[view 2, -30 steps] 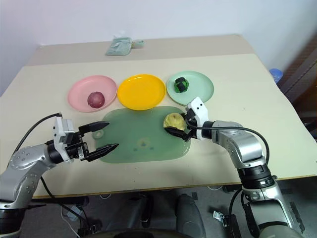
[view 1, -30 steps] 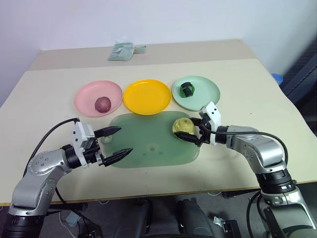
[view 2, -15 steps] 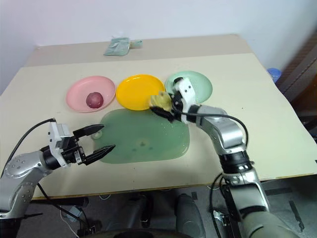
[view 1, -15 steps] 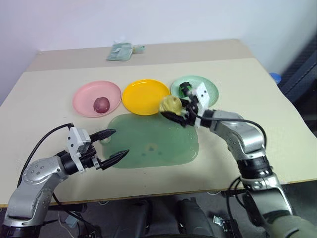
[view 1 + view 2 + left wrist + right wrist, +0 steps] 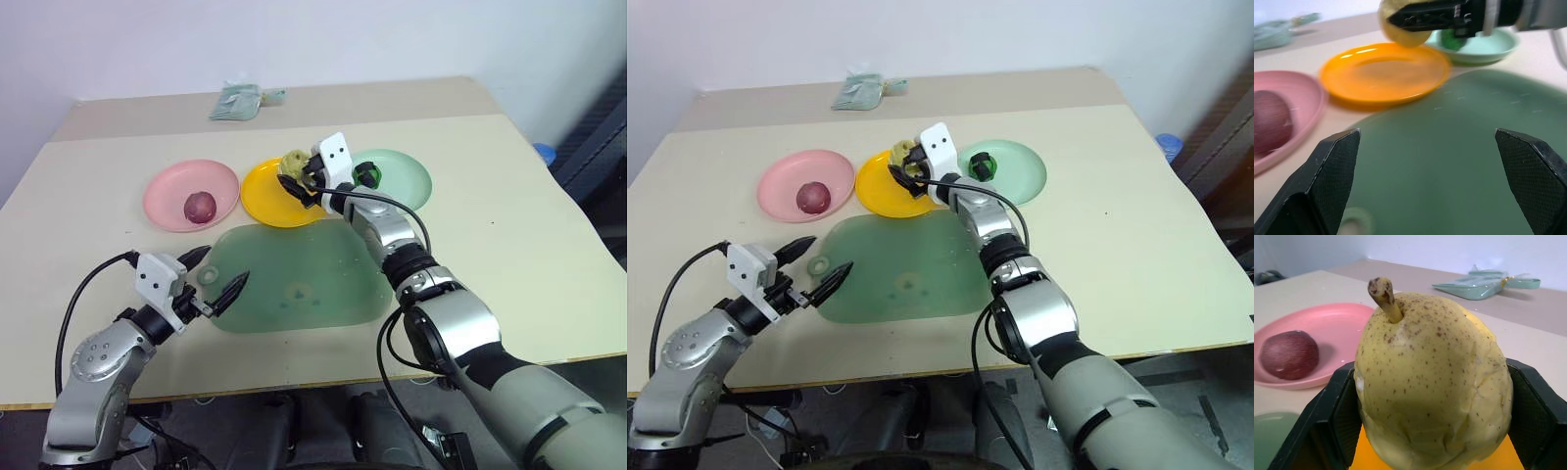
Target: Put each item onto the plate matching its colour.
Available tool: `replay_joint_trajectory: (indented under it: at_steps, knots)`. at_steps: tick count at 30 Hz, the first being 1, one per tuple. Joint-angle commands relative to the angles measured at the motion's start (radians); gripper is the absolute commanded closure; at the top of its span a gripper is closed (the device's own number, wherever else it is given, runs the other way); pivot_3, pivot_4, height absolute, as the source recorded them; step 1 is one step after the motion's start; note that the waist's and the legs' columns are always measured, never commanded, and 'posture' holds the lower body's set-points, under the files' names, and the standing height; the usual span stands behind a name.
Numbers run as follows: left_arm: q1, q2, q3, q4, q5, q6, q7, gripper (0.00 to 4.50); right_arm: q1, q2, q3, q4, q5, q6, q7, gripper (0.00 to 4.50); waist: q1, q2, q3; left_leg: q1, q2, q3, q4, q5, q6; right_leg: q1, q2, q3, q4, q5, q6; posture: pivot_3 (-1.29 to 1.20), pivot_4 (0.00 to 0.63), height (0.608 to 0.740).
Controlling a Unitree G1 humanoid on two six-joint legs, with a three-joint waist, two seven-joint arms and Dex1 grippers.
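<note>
Because its colour matches, the speckled pale yellow pear-like fruit (image 5: pixel 293 163), clamped in the right gripper (image 5: pixel 304 180), hangs above the round bright yellow plastic plate (image 5: pixel 266 201); the left gripper (image 5: pixel 217 277) gapes empty.

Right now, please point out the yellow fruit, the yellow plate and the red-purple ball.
yellow fruit (image 5: pixel 1432 382), right wrist view, middle of its speckled skin
yellow plate (image 5: pixel 266 193), left eye view, bare inner surface
red-purple ball (image 5: pixel 200 206), left eye view, its centre

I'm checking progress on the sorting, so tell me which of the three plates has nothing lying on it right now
The yellow plate, the middle one. The pink plate holds the dark red ball and the green plate the green-and-black ball; the yellow fruit is in the right gripper above it.
</note>
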Motion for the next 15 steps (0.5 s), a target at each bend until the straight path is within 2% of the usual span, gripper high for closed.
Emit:
replay_joint_trajectory:
  at_steps: [1,7,11,12,15]
  knots:
    - [0.015,-0.013,0.003,-0.015,0.057,-0.05,0.046,0.0,-0.057,0.033,-0.019,0.07,-0.03,-0.057,-0.012,0.04,0.0,0.0,0.0,0.0,0.0,0.0,0.0,0.0,0.0,0.0,0.0,0.0,0.0,0.0,0.0,0.0,0.15,0.74]
    - [0.021,-0.04,0.017,0.055,0.101,-0.14,0.068,0.0,-0.049,0.008,-0.047,0.067,-0.035,-0.098,0.03,0.04,0.003,0.0,0.0,0.0,0.0,0.0,0.0,0.0,0.0,0.0,0.0,0.0,0.0,0.0,0.0,0.0,0.15,0.74]
    - [0.019,-0.05,0.024,0.13,0.092,-0.24,0.031,0.0,0.036,-0.077,-0.07,-0.093,0.006,-0.084,0.156,0.04,0.006,0.0,0.0,0.0,0.0,0.0,0.001,0.0,0.0,0.0,0.0,0.0,0.0,0.0,0.0,0.0,0.15,0.74]
    - [0.02,-0.048,0.027,0.142,0.081,-0.248,0.018,0.0,0.08,-0.101,-0.071,-0.177,0.02,-0.057,0.187,0.04,0.007,0.0,0.0,0.0,0.0,0.0,0.001,0.0,0.0,0.0,0.0,0.0,0.0,0.0,0.0,0.0,0.15,0.74]
    - [0.025,-0.027,0.047,0.182,0.046,-0.276,-0.039,0.0,0.308,-0.227,-0.069,-0.611,0.09,0.124,0.294,0.04,0.014,0.0,0.0,0.0,0.0,-0.001,0.003,-0.002,0.004,0.001,-0.001,0.0,0.0,0.0,0.0,0.0,0.15,0.74]
